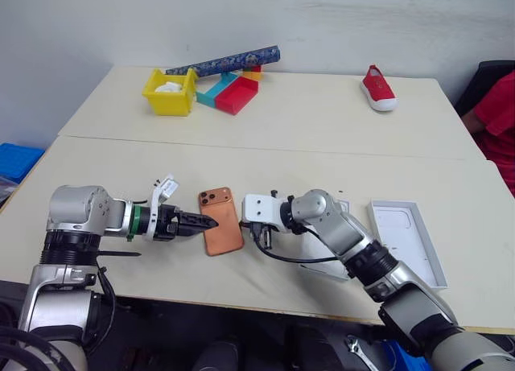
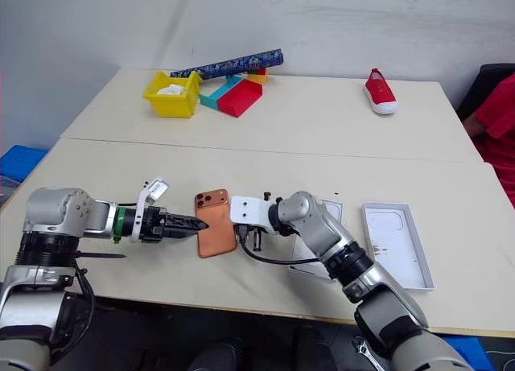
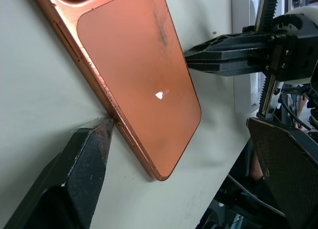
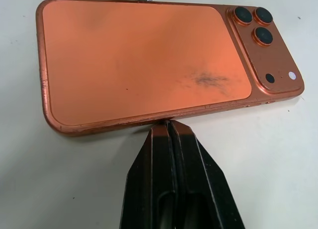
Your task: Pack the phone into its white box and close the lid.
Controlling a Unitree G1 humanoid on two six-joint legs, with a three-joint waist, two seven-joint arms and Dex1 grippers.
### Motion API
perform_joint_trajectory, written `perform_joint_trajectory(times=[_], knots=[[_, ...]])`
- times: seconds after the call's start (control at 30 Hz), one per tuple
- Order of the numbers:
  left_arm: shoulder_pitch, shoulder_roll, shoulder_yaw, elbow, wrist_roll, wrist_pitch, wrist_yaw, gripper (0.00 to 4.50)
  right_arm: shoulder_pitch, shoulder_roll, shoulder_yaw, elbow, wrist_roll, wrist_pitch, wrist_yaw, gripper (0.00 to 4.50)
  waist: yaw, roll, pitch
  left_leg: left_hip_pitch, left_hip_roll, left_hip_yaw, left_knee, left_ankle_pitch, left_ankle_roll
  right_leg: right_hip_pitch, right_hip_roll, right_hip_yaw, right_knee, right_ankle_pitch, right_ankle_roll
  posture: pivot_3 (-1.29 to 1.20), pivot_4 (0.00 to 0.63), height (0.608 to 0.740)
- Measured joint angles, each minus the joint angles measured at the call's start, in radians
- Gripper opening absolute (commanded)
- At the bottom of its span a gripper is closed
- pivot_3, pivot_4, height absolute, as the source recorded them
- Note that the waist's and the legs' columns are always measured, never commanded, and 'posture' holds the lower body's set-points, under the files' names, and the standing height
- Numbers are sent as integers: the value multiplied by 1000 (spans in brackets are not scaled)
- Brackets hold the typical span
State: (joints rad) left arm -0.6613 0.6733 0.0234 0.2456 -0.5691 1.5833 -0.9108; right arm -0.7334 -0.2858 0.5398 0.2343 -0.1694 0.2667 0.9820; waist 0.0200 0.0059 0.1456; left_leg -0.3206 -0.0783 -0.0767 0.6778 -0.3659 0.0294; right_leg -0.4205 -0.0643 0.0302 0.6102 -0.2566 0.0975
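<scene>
Right wrist view: closed right hand (image 4: 169,127) touches phone (image 4: 144,60).

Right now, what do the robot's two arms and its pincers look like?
Both arms are silver-grey metal with rounded joints and black sections. The left arm has a green ring at the wrist. The right arm carries a white block and a looping black cable. Each ends in slim black pointed fingers: left gripper, right gripper.

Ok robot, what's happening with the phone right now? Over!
Left gripper open, right gripper shut, each at one long edge. Slim orange-copper phone flat, camera side up, unboxed. Nothing blocking.
</scene>
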Motion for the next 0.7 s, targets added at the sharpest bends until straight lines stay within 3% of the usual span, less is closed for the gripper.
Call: perform_joint_trajectory(times=[0.7], knots=[[53,-39,144,101,-71,-9,1,4500,2,11,-27,8,-6,-3,14,16,0,-1,0,-3,1,-1,-10,3,-4,-4,0,-1,-5,0,0,0,150,740]])
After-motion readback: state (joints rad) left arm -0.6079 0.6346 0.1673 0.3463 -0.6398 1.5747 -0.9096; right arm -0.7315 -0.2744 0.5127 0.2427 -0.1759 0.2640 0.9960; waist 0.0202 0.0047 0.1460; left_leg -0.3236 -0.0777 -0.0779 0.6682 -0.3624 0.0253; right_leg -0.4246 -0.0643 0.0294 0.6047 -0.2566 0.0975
